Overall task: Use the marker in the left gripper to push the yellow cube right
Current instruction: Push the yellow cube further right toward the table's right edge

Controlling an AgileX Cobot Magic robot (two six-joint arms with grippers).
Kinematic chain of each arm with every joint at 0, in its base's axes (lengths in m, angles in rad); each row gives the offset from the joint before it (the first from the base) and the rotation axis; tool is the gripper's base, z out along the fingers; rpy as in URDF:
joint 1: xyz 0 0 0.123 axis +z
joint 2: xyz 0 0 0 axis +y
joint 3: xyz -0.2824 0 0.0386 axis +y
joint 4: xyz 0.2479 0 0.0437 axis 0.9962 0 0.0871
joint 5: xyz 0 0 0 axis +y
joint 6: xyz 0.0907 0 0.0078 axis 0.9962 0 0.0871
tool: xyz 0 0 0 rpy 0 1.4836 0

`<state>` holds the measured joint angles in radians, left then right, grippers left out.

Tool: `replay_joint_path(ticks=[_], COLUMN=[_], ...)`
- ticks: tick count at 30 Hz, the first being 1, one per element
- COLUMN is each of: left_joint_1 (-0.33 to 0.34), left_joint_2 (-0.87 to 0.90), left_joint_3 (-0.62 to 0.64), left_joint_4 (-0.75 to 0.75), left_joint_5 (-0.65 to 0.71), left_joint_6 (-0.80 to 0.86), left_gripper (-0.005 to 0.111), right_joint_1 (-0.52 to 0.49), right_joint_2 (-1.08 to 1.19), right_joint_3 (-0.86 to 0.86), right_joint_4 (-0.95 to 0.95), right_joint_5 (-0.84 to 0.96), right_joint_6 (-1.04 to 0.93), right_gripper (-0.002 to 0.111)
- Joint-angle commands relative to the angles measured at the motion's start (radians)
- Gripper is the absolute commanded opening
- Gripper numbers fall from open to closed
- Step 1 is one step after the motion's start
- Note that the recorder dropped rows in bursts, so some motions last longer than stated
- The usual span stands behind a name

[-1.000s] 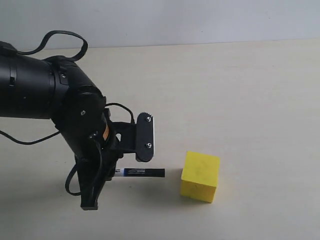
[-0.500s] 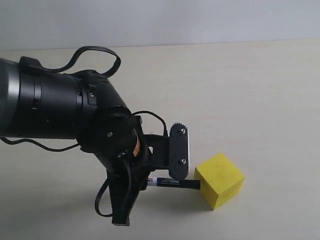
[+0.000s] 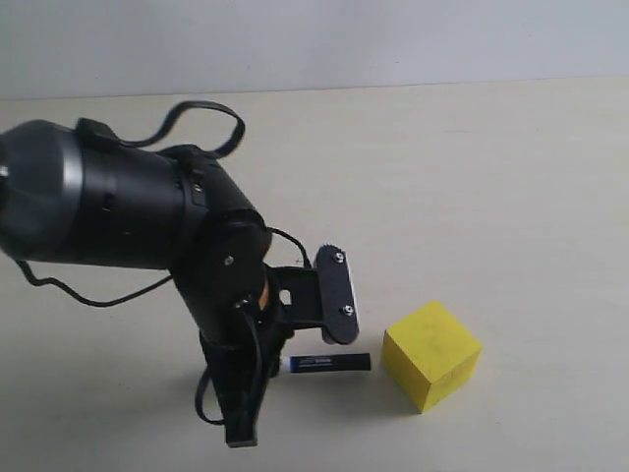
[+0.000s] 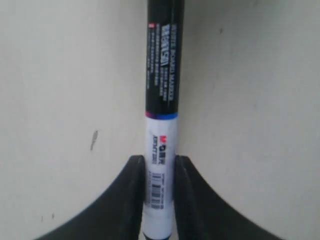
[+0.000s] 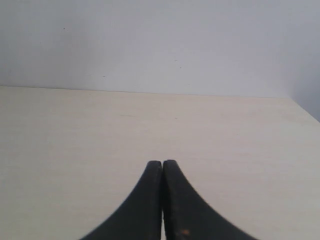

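One marker point(image 3: 329, 363), clamped in the left gripper point(image 4: 159, 165), tip just short of the one cube point(image 3: 430, 354). The right gripper point(image 5: 162, 164) is clenched, jaws pressed together.

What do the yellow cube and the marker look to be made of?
The yellow cube looks like foam: matte, no glare, slightly soft edges, though I cannot be sure. The marker seems smooth plastic: sheen on the black part, a printed white label on the barrel.

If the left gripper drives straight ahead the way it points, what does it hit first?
The table top, most likely: the left gripper points down at it, while the marker lies crosswise, aimed at the yellow cube across a small gap; depth alignment unclear.
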<state>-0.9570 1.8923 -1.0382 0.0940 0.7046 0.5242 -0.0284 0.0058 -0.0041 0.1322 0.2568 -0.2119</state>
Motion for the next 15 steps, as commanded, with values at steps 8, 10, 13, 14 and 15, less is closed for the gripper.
replay_joint_path(ticks=[8, 10, 13, 14, 15], left_joint_1=[0.009, 0.009, 0.009, 0.009, 0.009], left_joint_2=[0.049, 0.045, 0.043, 0.043, 0.043], left_joint_3=[-0.127, -0.127, -0.125, -0.125, -0.125], left_joint_4=[-0.012, 0.001, 0.011, 0.011, 0.007], left_joint_5=[0.071, 0.116, 0.163, 0.163, 0.163], left_joint_6=[-0.063, -0.058, -0.058, -0.058, -0.058], left_gripper=[0.000, 0.000, 0.000, 0.000, 0.000], right_joint_1=[-0.006, -0.006, -0.006, -0.006, -0.006], right_joint_2=[-0.006, -0.006, -0.006, -0.006, -0.006], right_joint_3=[0.004, 0.004, 0.004, 0.004, 0.004], right_joint_4=[-0.001, -0.001, -0.001, -0.001, -0.001], right_joint_5=[-0.015, -0.015, -0.015, -0.015, -0.015], right_joint_6=[-0.001, -0.001, -0.001, -0.001, -0.001], right_gripper=[0.000, 0.000, 0.000, 0.000, 0.000])
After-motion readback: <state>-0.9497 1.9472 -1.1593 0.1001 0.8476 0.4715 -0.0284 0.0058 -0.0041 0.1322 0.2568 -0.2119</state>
